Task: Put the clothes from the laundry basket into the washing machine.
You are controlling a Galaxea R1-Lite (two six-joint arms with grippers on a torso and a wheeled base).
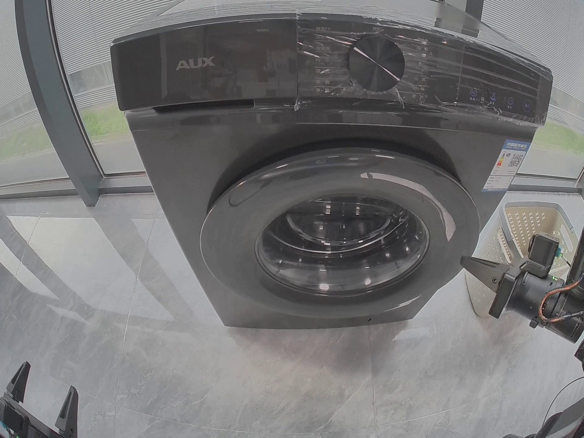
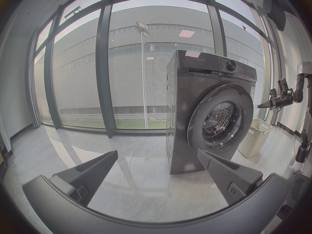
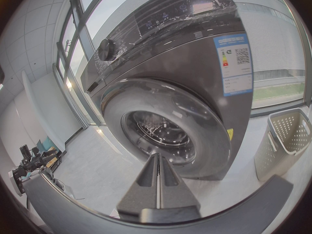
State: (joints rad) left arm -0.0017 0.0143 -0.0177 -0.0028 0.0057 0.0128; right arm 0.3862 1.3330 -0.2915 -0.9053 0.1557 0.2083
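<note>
A dark grey front-loading washing machine stands on the tiled floor, its round glass door closed. A beige perforated laundry basket sits on the floor at the machine's right side; I see no clothes in it. My right gripper is shut, fingers pressed together with nothing between them, held just right of the door's rim. My left gripper is open and low at the near left, far from the machine, its fingers spread wide.
Floor-to-ceiling windows with dark frames run behind and left of the machine. Grey tiled floor lies in front of the machine and to its left. The control panel with its dial is wrapped in plastic film.
</note>
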